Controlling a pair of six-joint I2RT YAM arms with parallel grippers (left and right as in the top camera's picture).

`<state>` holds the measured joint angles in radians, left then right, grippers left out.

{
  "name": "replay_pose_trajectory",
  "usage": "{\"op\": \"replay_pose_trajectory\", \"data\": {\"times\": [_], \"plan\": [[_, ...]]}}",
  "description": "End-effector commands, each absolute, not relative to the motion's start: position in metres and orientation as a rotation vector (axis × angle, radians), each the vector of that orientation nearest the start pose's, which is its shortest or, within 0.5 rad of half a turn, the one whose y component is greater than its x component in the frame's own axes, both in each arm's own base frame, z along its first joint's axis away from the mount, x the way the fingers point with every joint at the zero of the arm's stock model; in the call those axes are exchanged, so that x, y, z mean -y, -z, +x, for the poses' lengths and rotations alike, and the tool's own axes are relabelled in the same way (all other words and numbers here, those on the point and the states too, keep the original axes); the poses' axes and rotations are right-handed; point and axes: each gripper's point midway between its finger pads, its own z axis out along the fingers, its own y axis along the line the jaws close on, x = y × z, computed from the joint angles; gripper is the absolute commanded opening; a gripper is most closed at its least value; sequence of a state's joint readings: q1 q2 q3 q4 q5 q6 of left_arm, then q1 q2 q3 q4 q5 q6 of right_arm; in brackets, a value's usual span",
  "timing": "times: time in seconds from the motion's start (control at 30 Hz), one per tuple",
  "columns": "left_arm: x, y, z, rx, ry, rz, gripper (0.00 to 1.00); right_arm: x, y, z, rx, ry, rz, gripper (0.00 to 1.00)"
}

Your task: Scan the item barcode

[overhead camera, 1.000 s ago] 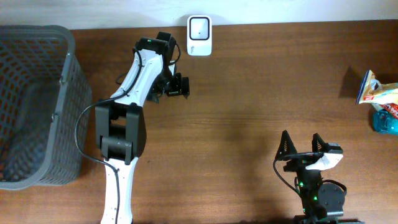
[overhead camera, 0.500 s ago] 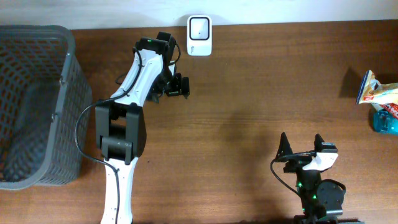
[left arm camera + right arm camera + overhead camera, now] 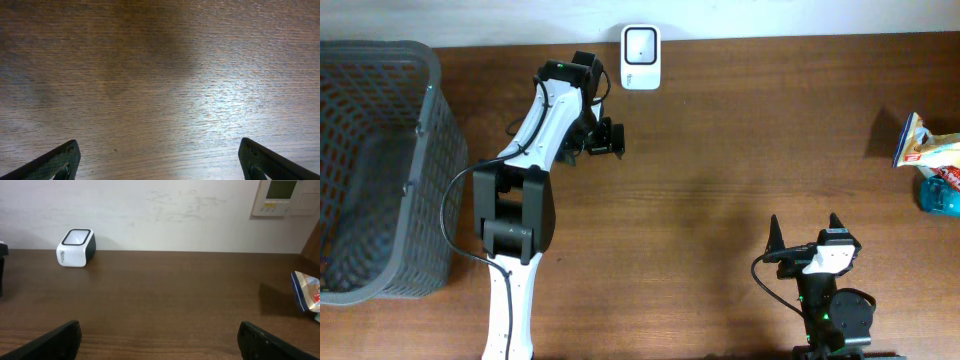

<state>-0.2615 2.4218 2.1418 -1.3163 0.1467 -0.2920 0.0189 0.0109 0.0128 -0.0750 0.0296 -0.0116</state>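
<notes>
The white barcode scanner [image 3: 640, 43] stands at the table's far edge, also visible far left in the right wrist view [image 3: 76, 248]. The item, a blue and white snack packet [image 3: 924, 143], lies at the right edge, with its end showing in the right wrist view [image 3: 306, 291]. My left gripper [image 3: 616, 138] hangs open just left of and below the scanner, and its wrist view holds only bare wood between the fingertips [image 3: 55, 162]. My right gripper [image 3: 806, 225] is open near the front edge, pointing toward the back wall, far from the packet.
A grey mesh basket [image 3: 430, 120] fills the left side. A blue wrapped object [image 3: 942, 192] lies just in front of the packet. The wooden table [image 3: 740, 130] stretches between the arms. A wall panel [image 3: 280, 195] hangs behind.
The right gripper has swung slightly to the right and now points straighter at the back wall. The left arm has not moved.
</notes>
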Motion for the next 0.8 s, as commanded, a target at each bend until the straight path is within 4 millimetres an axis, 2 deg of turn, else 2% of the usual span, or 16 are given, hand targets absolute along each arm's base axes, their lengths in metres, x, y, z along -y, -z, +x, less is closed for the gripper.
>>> {"op": "replay_pose_trajectory", "data": {"times": [0.0, 0.43, 0.57, 0.77], "plan": [[0.144, -0.032, 0.441, -3.206, 0.223, -0.053, 0.99, 0.0, -0.156, 0.246, -1.649, 0.024, -0.01, 0.98], [0.144, -0.032, 0.441, -3.206, 0.223, -0.053, 0.99, 0.0, -0.156, 0.246, -1.648, 0.023, -0.01, 0.98], [0.129, -0.03, 0.445, -3.188, 0.082, -0.051, 0.99, 0.0, -0.156, 0.246, -1.648, 0.023, -0.01, 0.98], [0.13, -0.036, 0.444, -3.182, 0.086, -0.047, 0.99, 0.0, -0.156, 0.246, -1.648, 0.023, -0.01, 0.98]]}}
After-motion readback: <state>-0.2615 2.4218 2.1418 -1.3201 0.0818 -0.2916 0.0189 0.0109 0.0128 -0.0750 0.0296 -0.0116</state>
